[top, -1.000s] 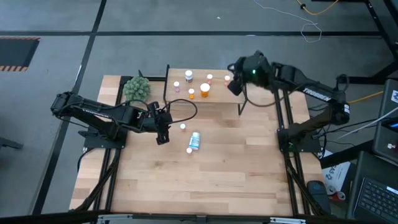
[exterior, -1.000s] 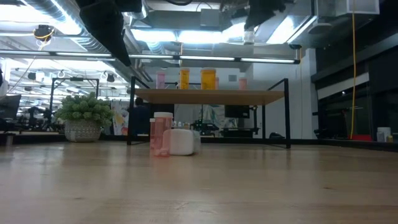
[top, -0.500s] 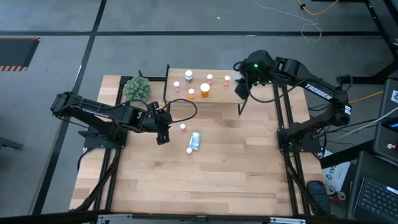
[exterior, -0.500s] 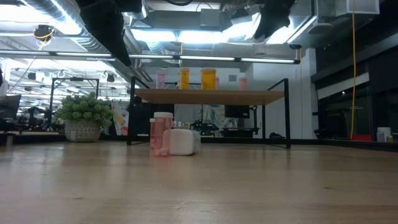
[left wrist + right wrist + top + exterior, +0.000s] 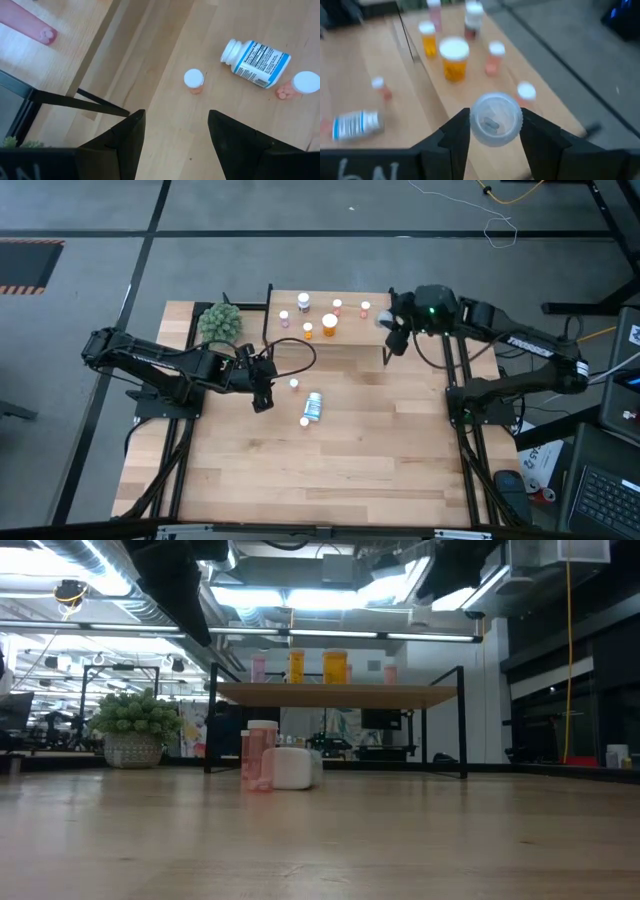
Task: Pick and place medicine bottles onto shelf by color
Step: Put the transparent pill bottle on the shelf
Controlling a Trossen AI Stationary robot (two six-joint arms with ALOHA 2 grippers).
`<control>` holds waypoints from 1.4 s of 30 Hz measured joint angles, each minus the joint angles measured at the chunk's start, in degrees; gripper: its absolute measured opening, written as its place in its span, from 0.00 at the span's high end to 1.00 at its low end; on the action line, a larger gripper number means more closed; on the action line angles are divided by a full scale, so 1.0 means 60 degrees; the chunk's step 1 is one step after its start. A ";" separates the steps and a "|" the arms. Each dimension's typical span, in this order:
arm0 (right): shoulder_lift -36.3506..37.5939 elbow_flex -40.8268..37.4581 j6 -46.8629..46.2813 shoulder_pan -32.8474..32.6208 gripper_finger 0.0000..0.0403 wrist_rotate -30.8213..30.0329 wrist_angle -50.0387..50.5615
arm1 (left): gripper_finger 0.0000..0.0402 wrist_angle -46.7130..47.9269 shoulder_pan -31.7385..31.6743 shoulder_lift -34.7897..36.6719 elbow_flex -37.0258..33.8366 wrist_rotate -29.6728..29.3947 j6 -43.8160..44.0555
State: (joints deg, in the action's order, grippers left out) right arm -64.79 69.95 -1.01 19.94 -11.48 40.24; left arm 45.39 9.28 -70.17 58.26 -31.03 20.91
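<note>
Where the scene is viewed from above, a wooden table (image 5: 330, 450) is seen with a low wooden shelf (image 5: 350, 326) along its far edge. Six small bottles are stood on the shelf, among them a large orange bottle (image 5: 329, 324) and a small orange bottle (image 5: 308, 331). The right gripper (image 5: 391, 332) is held over the right end of the shelf, clenched on a pale clear bottle (image 5: 381, 320). The left gripper (image 5: 262, 388) is held well above the table in front of the shelf, its fingers parted and nothing between them. A green plant ball (image 5: 220, 322) is placed at the shelf's left end. On the table a white bottle with a blue label (image 5: 314, 406) is laid on its side, with a tiny pink bottle (image 5: 304, 422) just beside it and another tiny bottle (image 5: 294, 384) near the left gripper.

At table height, the shelf (image 5: 335, 694) is shown raised on a black frame, with two orange bottles (image 5: 335, 666) and paler ones upon it.

Past the left wrist, the empty parted fingers (image 5: 127, 137) are seen above bare wood, with the labelled bottle (image 5: 256, 56) lying beyond them.

Past the right wrist, the clear bottle (image 5: 496, 119) is gripped between the two fingers (image 5: 456, 137), above the shelf's bottles.
</note>
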 joint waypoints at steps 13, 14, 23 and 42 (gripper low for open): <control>-0.0546 -0.1744 -0.0439 0.0279 0.60 0.0110 -0.1822 | 0.47 -0.0004 0.0002 0.0000 0.0000 0.0002 0.0246; -0.0644 -0.1645 -0.0558 0.0314 0.60 0.0111 -0.1630 | 0.47 -0.0004 0.0004 0.0000 0.0000 0.0000 0.0248; -0.1021 -0.1569 -0.1036 0.0436 0.60 0.0247 -0.1106 | 0.47 -0.0007 0.0004 0.0000 0.0000 0.0000 0.0259; -0.1145 -0.1573 -0.1051 0.0470 0.60 0.0346 -0.0865 | 0.47 -0.0007 0.0000 0.0000 0.0000 0.0000 0.0262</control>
State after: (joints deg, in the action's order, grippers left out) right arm -71.66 60.51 -7.32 22.76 -9.40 35.05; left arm 45.34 9.28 -70.17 58.26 -31.03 22.48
